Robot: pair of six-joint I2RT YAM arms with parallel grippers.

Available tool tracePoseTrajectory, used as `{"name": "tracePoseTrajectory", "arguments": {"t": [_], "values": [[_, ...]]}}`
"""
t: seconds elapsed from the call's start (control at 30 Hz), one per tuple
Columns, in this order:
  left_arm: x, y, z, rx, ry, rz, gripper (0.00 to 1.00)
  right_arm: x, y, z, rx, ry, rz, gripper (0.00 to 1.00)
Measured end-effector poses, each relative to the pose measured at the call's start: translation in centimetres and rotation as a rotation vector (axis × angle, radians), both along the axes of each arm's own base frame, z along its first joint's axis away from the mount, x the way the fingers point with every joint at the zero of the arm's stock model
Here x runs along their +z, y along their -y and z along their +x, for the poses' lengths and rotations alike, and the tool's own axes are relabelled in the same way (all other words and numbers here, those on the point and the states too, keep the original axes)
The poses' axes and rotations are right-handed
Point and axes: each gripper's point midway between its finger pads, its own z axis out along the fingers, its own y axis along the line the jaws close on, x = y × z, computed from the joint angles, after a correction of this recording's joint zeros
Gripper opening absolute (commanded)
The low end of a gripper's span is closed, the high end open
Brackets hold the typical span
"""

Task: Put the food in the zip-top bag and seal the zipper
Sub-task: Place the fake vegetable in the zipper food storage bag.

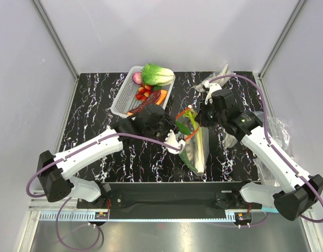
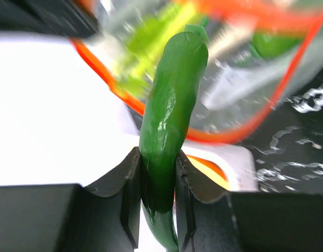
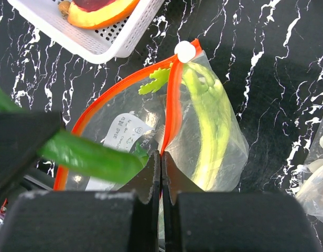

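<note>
Nearest the arms, the left gripper (image 2: 157, 157) is clamped on a glossy green pepper (image 2: 169, 100) near its lower end, tip aimed at the open mouth of the zip-top bag (image 3: 224, 152) on the table (image 1: 98, 115). The toy looks hard, light and slick, so a hold low on its body seems sound, though it could twist between the pads. Just beyond, the right gripper (image 3: 161, 157) is closed on the bag's rim at the orange zipper (image 3: 173, 105), propping the mouth open. The film looks thin and limp, and the stiffer strip is the likely place to grasp. A stalk of celery lies inside. Farther back stands a white basket (image 3: 114, 44) with a cabbage (image 1: 157, 73).
</note>
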Motion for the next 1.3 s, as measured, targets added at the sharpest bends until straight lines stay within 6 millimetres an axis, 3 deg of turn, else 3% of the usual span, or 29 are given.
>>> {"name": "tracePoseTrajectory", "arguments": {"t": [0.2, 0.3, 0.4, 0.43, 0.47, 0.5, 0.7, 0.83, 0.97, 1.13, 1.23, 1.3], "values": [[1.8, 2.4, -2.0, -0.147, 0.05, -0.005, 0.01, -0.1, -0.3, -0.2, 0.015, -0.007, 0.014, 0.0], [2.0, 3.3, -2.8, -0.199, 0.037, -0.002, 0.08, 0.0, -0.4, -0.3, 0.02, -0.008, 0.017, 0.0], [1.4, 3.8, -3.7, -0.238, 0.002, 0.012, 0.34, 0.2, -0.3, -0.4, 0.02, -0.003, 0.021, 0.0], [1.0, 3.8, -4.2, -0.257, -0.017, 0.018, 0.56, 0.3, -0.3, -0.5, 0.021, 0.0, 0.022, 0.0], [0.8, 3.9, -4.5, -0.276, -0.027, 0.025, 0.71, 0.4, -0.3, -0.5, 0.021, 0.003, 0.024, 0.0], [0.6, 3.9, -4.9, -0.291, -0.042, 0.027, 0.99, 0.5, -0.2, -0.6, 0.021, 0.006, 0.025, 0.0], [0.7, 4.2, -6.3, -0.323, -0.089, 0.015, 0.99, 0.8, -0.1, -0.7, 0.02, 0.012, 0.029, 0.0], [2.7, 4.1, -6.7, -0.266, -0.109, -0.114, 0.99, 1.0, 0.0, -0.9, 0.02, 0.019, 0.032, 0.0], [7.5, 3.3, -5.9, -0.011, -0.24, -0.418, 0.99, 1.4, 0.2, -1.2, 0.019, 0.032, 0.039, 0.0], [13.4, 1.3, -2.5, 0.416, -0.442, -0.782, 0.99, 1.5, 0.3, -1.4, 0.018, 0.037, 0.043, 0.0], [14.3, 0.6, -1.7, 0.587, -0.592, -0.92, 0.99, 1.6, 0.3, -1.4, 0.016, 0.037, 0.047, 0.0], [13.4, 0.6, -1.7, 0.686, -0.718, -0.972, 0.99, 1.6, 0.3, -1.4, 0.013, 0.036, 0.05, 0.0]]}}
